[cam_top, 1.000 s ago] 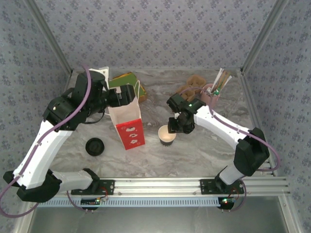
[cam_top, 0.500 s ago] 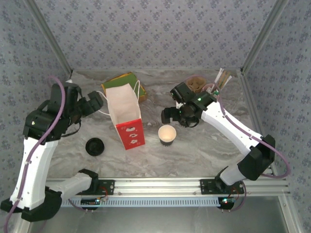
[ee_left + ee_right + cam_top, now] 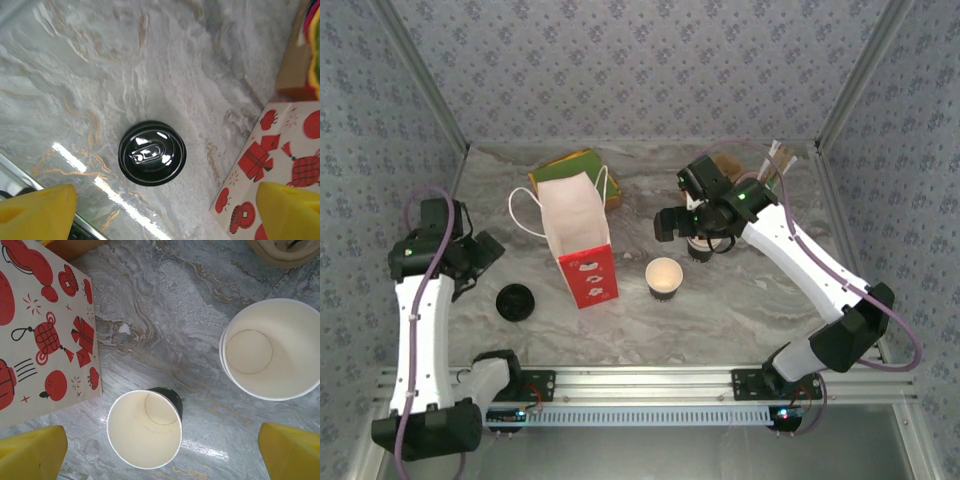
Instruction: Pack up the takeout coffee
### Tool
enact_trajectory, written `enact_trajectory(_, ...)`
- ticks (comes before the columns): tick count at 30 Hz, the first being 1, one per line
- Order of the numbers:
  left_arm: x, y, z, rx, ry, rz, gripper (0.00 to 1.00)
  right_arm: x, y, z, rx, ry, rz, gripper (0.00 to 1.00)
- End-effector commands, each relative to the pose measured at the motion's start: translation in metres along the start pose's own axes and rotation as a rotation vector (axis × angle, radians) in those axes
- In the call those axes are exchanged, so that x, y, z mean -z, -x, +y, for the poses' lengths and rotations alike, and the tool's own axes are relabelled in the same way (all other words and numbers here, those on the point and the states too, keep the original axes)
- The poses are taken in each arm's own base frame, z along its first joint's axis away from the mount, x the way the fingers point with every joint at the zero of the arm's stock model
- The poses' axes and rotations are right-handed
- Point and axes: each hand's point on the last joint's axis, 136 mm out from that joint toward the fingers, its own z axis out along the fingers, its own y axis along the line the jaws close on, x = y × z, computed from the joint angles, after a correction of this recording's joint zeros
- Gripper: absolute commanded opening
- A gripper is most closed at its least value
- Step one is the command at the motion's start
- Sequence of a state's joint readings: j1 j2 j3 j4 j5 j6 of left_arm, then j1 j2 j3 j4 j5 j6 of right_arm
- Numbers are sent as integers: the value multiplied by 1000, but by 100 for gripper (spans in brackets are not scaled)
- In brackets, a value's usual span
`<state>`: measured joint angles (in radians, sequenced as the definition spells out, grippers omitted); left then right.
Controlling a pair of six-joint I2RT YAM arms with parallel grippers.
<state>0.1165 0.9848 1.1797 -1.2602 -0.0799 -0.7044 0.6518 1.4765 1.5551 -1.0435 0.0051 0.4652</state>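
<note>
Paper takeout coffee (image 3: 663, 277) upright; left end effector (image 3: 164, 212), right end effector (image 3: 161, 452) agape, empty.

the table (image 3: 750, 300) is a pale grey marble-look top with tan veins, glossy where the light hits. near its middle a tall red-and-white paper bag (image 3: 582, 245) stands upright, mouth open. just right of the bag and clear of it sits the takeout coffee cup (image 3: 663, 277), upright, lidless, empty, with a dark sleeve under a white rim. a round black lid (image 3: 152, 153) lies flat to the bag's left. behind the bag lies a green and yellow box (image 3: 570, 165). beyond the coffee cup stands a similar paper cup (image 3: 270, 347), also empty. far right: a tan pulpy piece (image 3: 725, 163) and a bundle of sticks and straws (image 3: 778, 160).
</note>
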Motion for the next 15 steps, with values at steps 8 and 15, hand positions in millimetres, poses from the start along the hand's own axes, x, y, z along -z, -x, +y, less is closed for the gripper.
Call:
enact_trajectory(8, -91, -36, -18, 7, -26, 222, 67, 9, 4, -9, 8, -15, -33, 100)
enact_trajectory(15, -128, -61, -31, -87, 46, 282, 56, 4, 3, -12, -5, -10, -21, 100)
